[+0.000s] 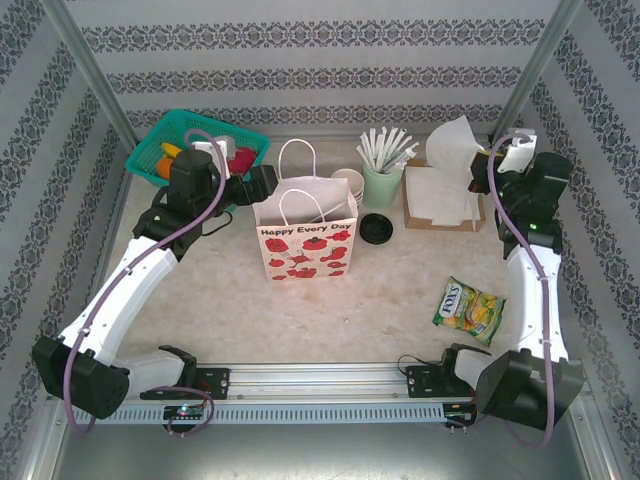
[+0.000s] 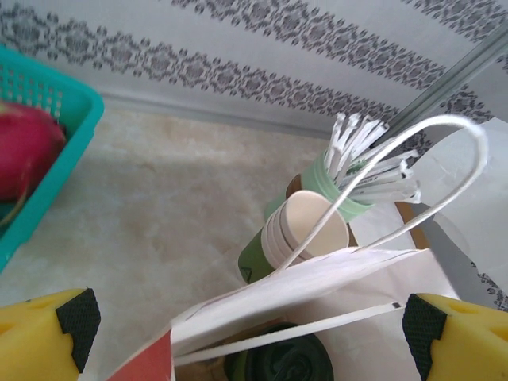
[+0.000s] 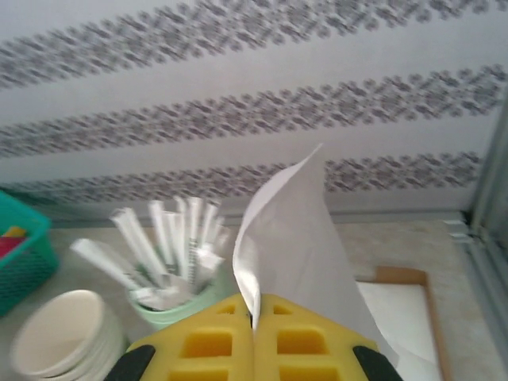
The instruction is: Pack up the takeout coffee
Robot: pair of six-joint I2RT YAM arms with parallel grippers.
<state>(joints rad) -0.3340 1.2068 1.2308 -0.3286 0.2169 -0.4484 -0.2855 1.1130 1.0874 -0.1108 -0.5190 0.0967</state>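
White-shelled arms (image 1: 128, 290) with black joints, looping purple cables (image 1: 217, 175), and yellow gripper fingers (image 2: 36, 345) with black pads (image 2: 78, 317).

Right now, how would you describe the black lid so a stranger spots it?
Find the white paper bag with red flowers mid-table. Just right of it, in front of the mint cup of straws, lies the black lid: flat, round, dark among pale neighbours.

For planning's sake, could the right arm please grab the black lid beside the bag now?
Probably not yet: the right gripper is shut on a white napkin, though the black lid lies uncovered.
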